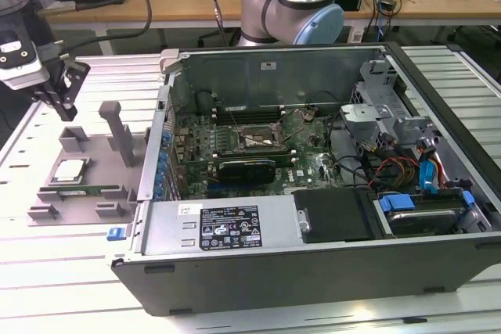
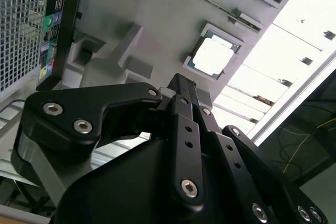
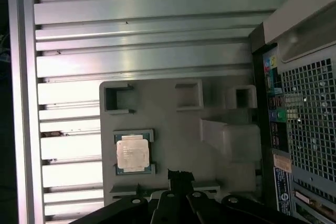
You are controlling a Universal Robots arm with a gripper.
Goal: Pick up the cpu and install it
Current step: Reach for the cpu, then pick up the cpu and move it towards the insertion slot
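The cpu (image 1: 69, 170) is a small silvery square chip lying flat in a recess of the grey plastic tray (image 1: 100, 163), at the exterior view's left, beside the open computer case (image 1: 313, 271). Both wrist views show the cpu (image 2: 212, 56) (image 3: 132, 153) in its recess. My gripper (image 1: 66, 98) hangs in the air above the tray's far end, apart from the chip. Its black fingers (image 2: 181, 90) stand together, shut on nothing. The black square socket frame (image 1: 252, 140) sits on the motherboard inside the case.
One tall upright grey post rises from the tray close to the gripper. A long black graphics card (image 1: 244, 168) lies just in front of the socket. The case's metal wall (image 1: 160, 146) stands between tray and motherboard. Cables and drive bays (image 1: 415, 162) fill the case's right side.
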